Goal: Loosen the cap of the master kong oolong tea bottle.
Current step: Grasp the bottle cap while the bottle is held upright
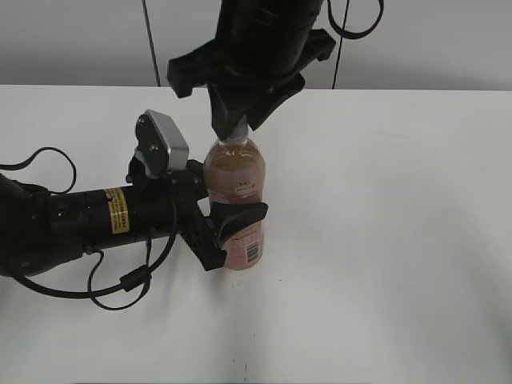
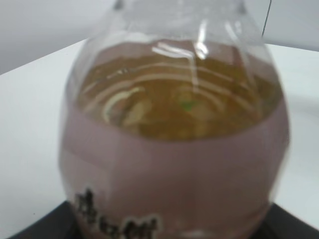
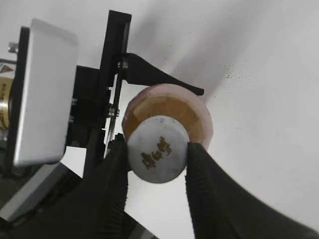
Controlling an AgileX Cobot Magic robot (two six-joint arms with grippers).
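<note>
Clearly, with left fingers (image 1: 232, 226) clamping the bottle (image 1: 234, 188) and right fingers (image 3: 155, 164) pinching the cap (image 3: 157, 148), twisting may slip the bottle round.

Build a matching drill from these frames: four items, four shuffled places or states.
Items:
1. cap
2. bottle
3. left claw
4. right claw

Places or states:
A. upright on the white table
B. comes from above, fingers on either side of the cap
C. on the bottle's top, dark mark facing up
D. comes from the side, clamped on the bottle's labelled body

Pairs: 1-C, 2-A, 3-D, 4-B
</note>
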